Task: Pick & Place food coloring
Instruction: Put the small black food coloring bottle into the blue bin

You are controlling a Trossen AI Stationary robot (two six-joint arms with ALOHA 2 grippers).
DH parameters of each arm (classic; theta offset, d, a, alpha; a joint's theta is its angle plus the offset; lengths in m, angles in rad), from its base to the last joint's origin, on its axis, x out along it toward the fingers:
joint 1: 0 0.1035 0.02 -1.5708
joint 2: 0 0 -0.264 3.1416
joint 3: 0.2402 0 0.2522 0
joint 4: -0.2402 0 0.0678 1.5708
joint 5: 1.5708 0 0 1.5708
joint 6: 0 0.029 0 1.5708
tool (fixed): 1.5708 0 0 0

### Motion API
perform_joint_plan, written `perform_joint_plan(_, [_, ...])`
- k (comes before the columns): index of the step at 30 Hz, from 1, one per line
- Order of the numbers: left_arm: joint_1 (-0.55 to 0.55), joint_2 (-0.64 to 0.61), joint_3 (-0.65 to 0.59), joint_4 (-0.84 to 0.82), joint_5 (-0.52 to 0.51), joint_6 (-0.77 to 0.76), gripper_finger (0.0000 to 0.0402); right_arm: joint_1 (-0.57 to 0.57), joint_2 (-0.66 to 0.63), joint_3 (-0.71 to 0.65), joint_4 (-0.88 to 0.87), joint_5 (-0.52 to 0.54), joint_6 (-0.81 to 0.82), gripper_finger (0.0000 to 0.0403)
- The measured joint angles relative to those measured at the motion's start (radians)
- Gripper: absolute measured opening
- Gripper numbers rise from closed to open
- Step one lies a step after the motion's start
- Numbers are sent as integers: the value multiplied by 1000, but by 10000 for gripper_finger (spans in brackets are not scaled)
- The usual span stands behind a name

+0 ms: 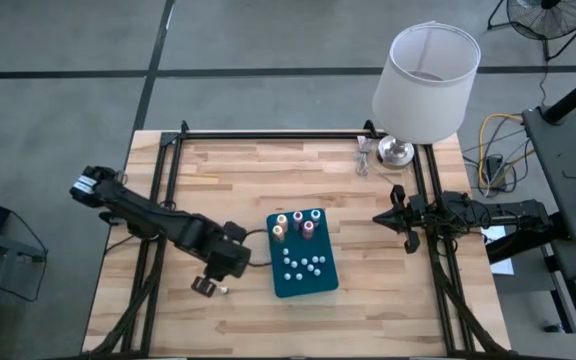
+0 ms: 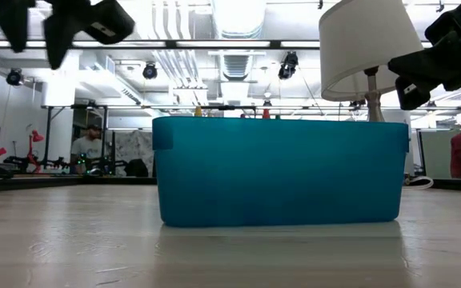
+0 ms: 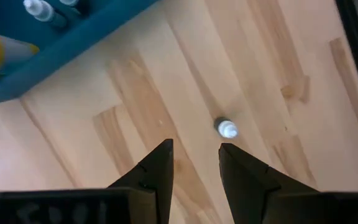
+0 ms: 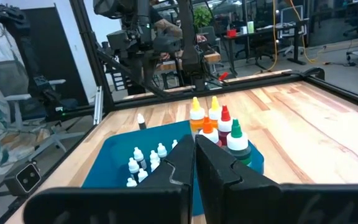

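The left gripper [image 3: 196, 165] hovers above the pale wooden table [image 1: 228, 170], fingers partly spread and holding nothing. A small white-capped food coloring bottle [image 3: 227, 129] stands upright on the wood just beyond the fingertips (apparently untouched, though the overhead view is coarse). The other bottles [image 1: 301, 245] sit in the teal rectangular tray [image 1: 320, 283] nearby. The right gripper [image 1: 392, 215] waits at the table's right edge, fingers pressed together, empty.

Bare table [image 1: 228, 180] all round; tray [image 1: 302, 282] (mid-table) and lamp [image 1: 423, 85] obstruct.
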Motion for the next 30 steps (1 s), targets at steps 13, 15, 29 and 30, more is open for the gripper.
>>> perform_joint_plan(13, [-77, -88, -147, 112, 1, -96, 101, 0, 0, 0, 0, 0, 0, 9])
perform_joint_plan(15, [-77, -88, -162, 144, 1, -113, 101, 0, 0, 0, 0, 0, 0, 9])
perform_joint_plan(29, [-83, -80, -238, 309, 21, -165, 102, 0, 0, 0, 0, 0, 0, 8])
perform_joint_plan(30, [-85, -78, -238, 311, 21, -166, 104, 0, 0, 0, 0, 0, 0, 9])
